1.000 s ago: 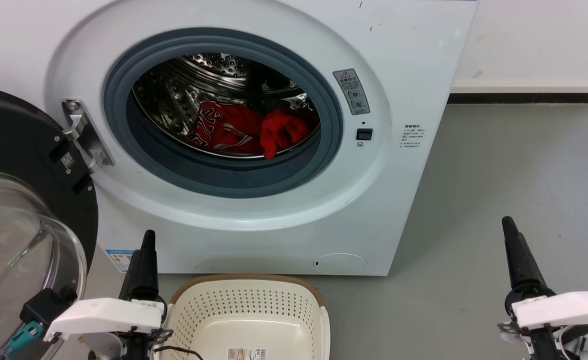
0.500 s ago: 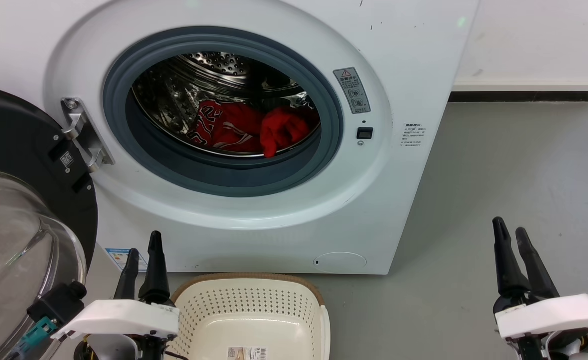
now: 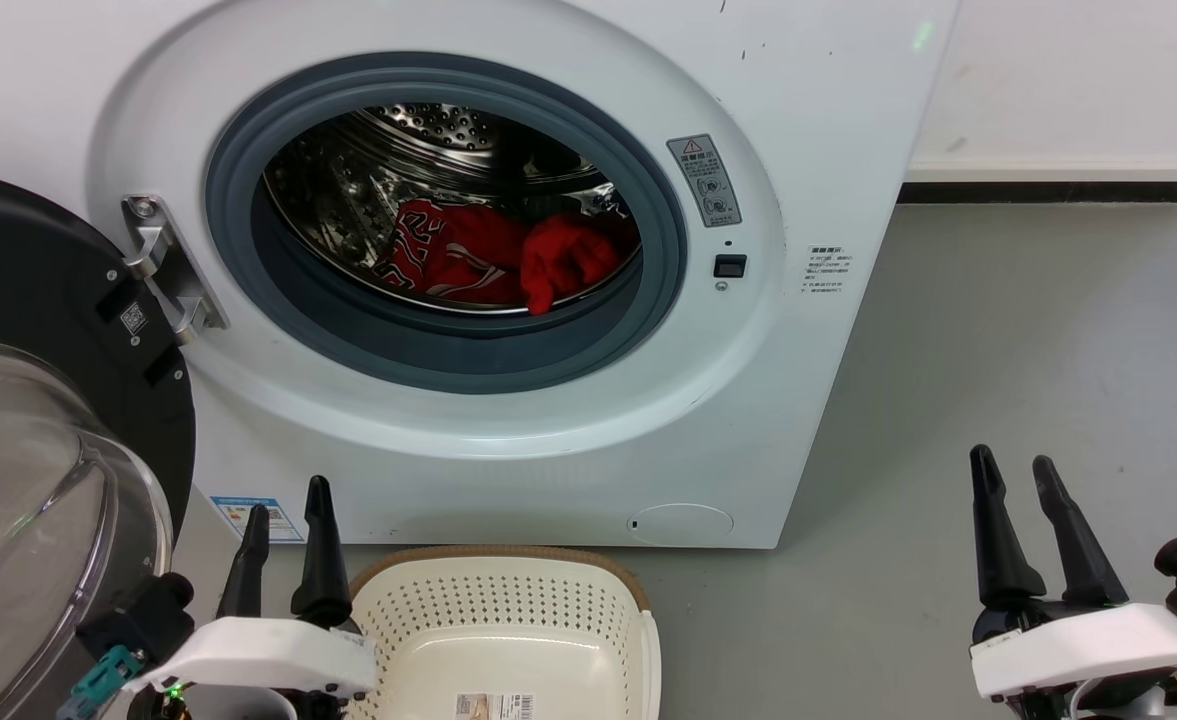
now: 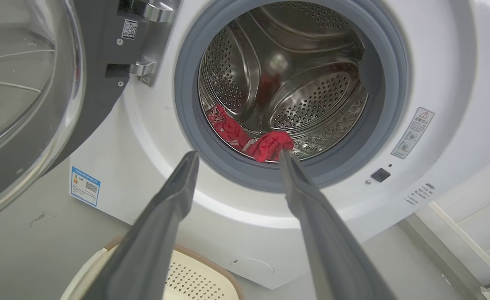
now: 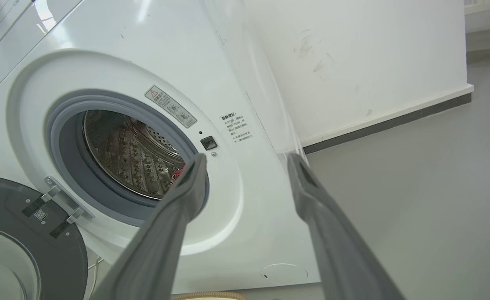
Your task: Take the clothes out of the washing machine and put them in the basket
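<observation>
Two red clothes lie at the bottom of the washing machine (image 3: pixel 828 120) drum: a striped one with white trim (image 3: pixel 443 255) on the left and a plain one (image 3: pixel 563 262) at the drum's lip; the left wrist view shows them too (image 4: pixel 269 146). The cream basket (image 3: pixel 503 625) stands on the floor below the porthole, with nothing but a label inside. My left gripper (image 3: pixel 286 495) is open, low, just left of the basket. Off to the lower right, over bare floor, my right gripper (image 3: pixel 1012 467) is open as well. Neither holds anything.
The machine's black-framed glass door (image 3: pixel 38 420) hangs open at the left, close beside my left arm. Grey floor (image 3: pixel 1028 330) stretches to the right of the machine, up to a white wall with a dark skirting (image 3: pixel 1048 195).
Both grippers are still open. Each has turned a little in the head view. The clothes and basket have stayed put.
</observation>
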